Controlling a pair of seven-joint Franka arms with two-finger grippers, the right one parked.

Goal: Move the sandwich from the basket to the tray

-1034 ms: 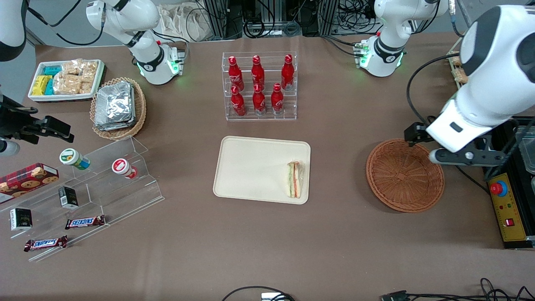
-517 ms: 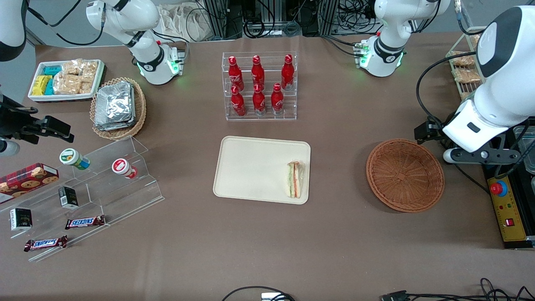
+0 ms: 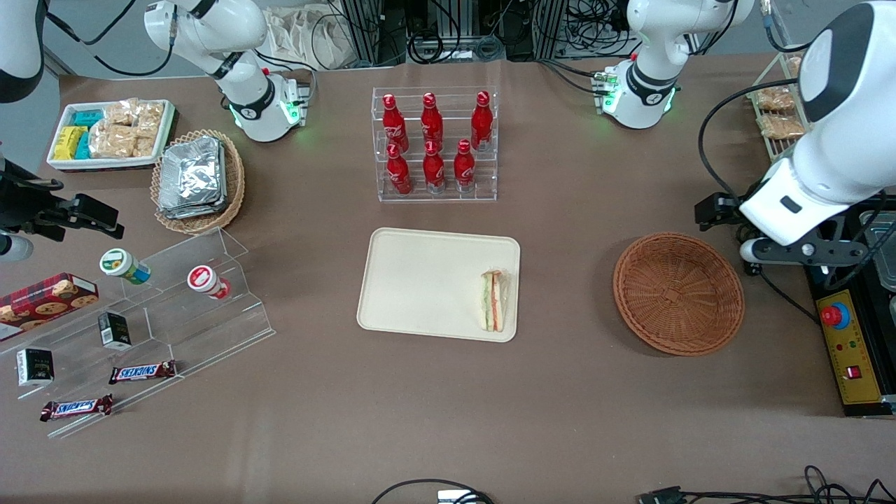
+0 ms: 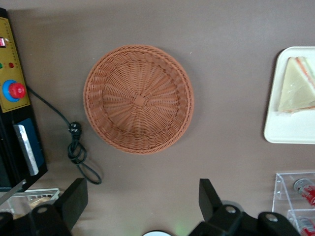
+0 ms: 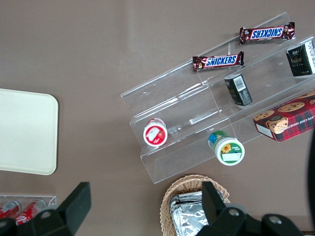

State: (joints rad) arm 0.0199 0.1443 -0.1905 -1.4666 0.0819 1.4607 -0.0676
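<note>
The sandwich (image 3: pixel 493 301), a wrapped wedge with green and orange-red layers, lies on the cream tray (image 3: pixel 420 280) at the tray's end nearest the basket. It also shows in the left wrist view (image 4: pixel 297 86) on the tray (image 4: pixel 290 130). The reddish-brown wicker basket (image 3: pixel 677 292) is empty; it fills the middle of the left wrist view (image 4: pixel 139 98). My left gripper (image 3: pixel 798 250) hangs high over the table edge beside the basket, slightly farther from the front camera. In the wrist view the gripper (image 4: pixel 141 189) is open and empty.
A clear rack of red bottles (image 3: pixel 434 143) stands farther from the front camera than the tray. A control box with a red button (image 3: pixel 836 315) and a black cable (image 4: pixel 76 147) lie beside the basket. Snack shelves and a foil-packet basket (image 3: pixel 198 180) lie toward the parked arm's end.
My left arm has drawn away from over the basket toward the table's edge and a little farther from the front camera. The sandwich, tray and basket have not moved.
</note>
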